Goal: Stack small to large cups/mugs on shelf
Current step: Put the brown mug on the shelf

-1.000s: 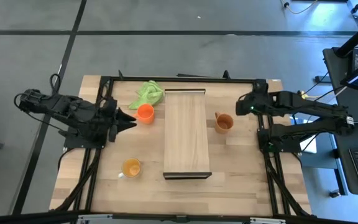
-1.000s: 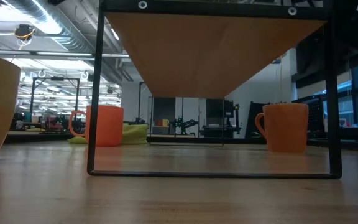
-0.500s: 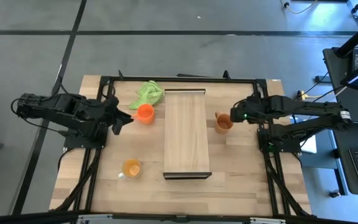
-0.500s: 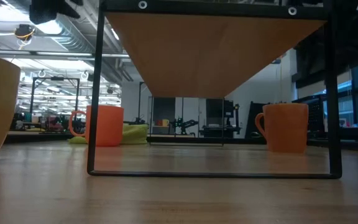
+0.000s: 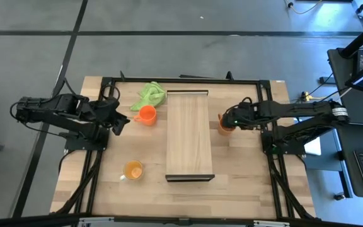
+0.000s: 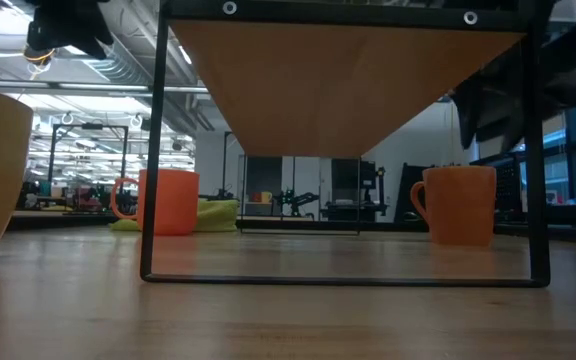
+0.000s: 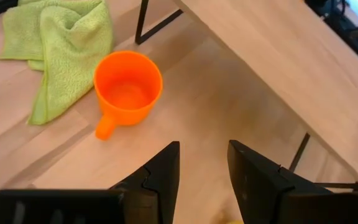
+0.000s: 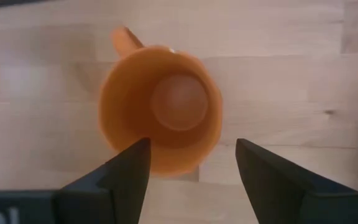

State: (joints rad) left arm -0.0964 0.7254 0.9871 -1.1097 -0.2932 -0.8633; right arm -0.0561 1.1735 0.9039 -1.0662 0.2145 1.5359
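Top-down frame: shelf at centre of table. My right gripper right of centre, directly over brownish-orange mug, fingers spread wide, well above rim, not gripping. My left gripper left of centre, fingers apart, empty, near red-orange mug beside green cloth. Yellow-orange mug lower left, alone.

High cam looks straight down on whole table. Low cam sits at tabletop level, facing the room. Left wrist cam looks past open left gripper at bright red-orange handled mug; right wrist cam sits close above duller brownish-orange handled mug, below right gripper fingers. Both mugs also show in high and low views.
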